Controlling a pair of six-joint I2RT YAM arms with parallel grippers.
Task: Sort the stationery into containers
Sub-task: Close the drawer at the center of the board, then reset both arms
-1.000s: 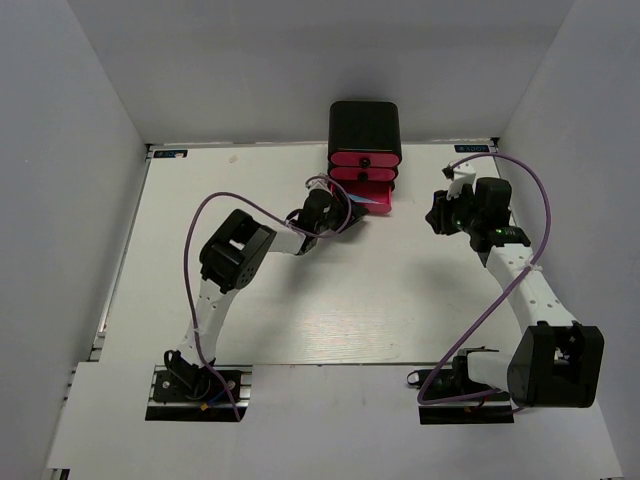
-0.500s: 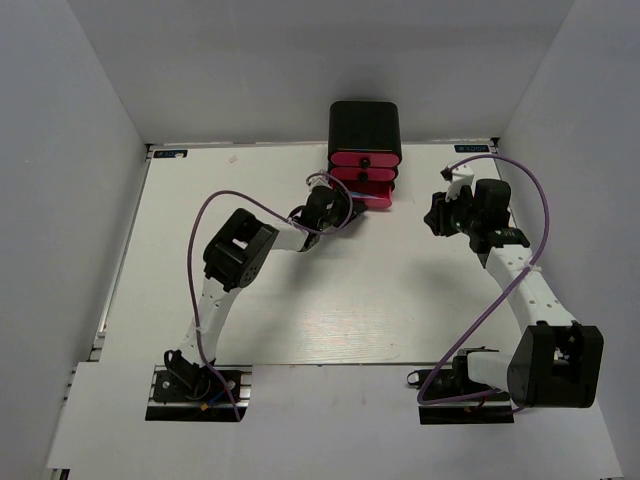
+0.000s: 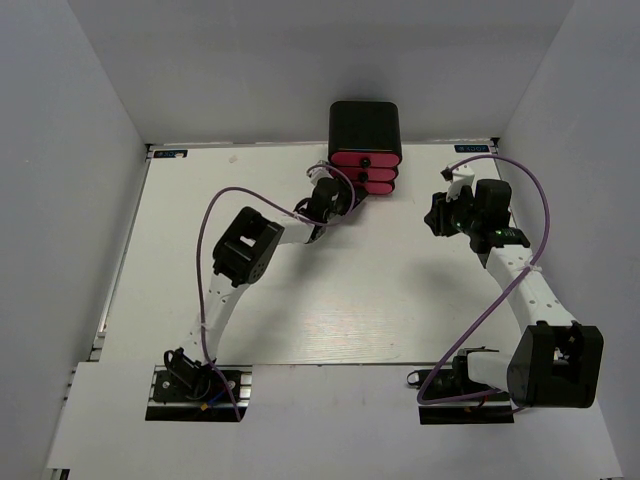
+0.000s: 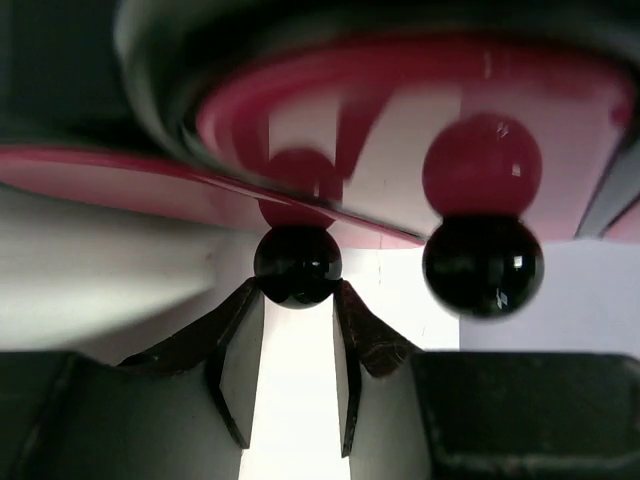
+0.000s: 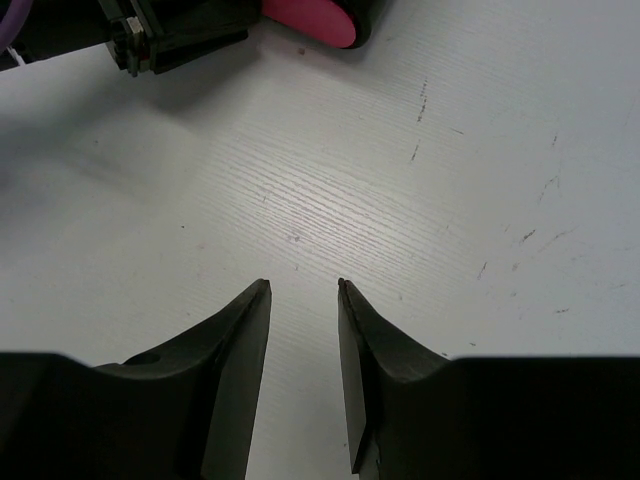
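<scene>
The containers are hot-pink drawers (image 3: 365,175) stacked in a black cabinet (image 3: 365,128) at the back of the table. My left gripper (image 3: 341,197) is at the lowest drawer front. In the left wrist view its fingertips press both sides of a small black round knob (image 4: 297,265), so the left gripper (image 4: 298,290) is shut on it. A second knob (image 4: 483,265) shows to the right, under the pink drawer fronts (image 4: 400,150). My right gripper (image 5: 304,285) hangs open over bare table, right of the cabinet, with nothing between its fingers. The stationery is out of view.
White walls enclose the table (image 3: 300,300) on the left, back and right. In the right wrist view a corner of a pink drawer (image 5: 310,22) and part of the left arm (image 5: 160,40) sit at the top edge.
My left gripper has moved toward the cabinet and its jaws have narrowed onto the knob. The lowest drawer has slid back in under the others. The right arm has stayed put.
</scene>
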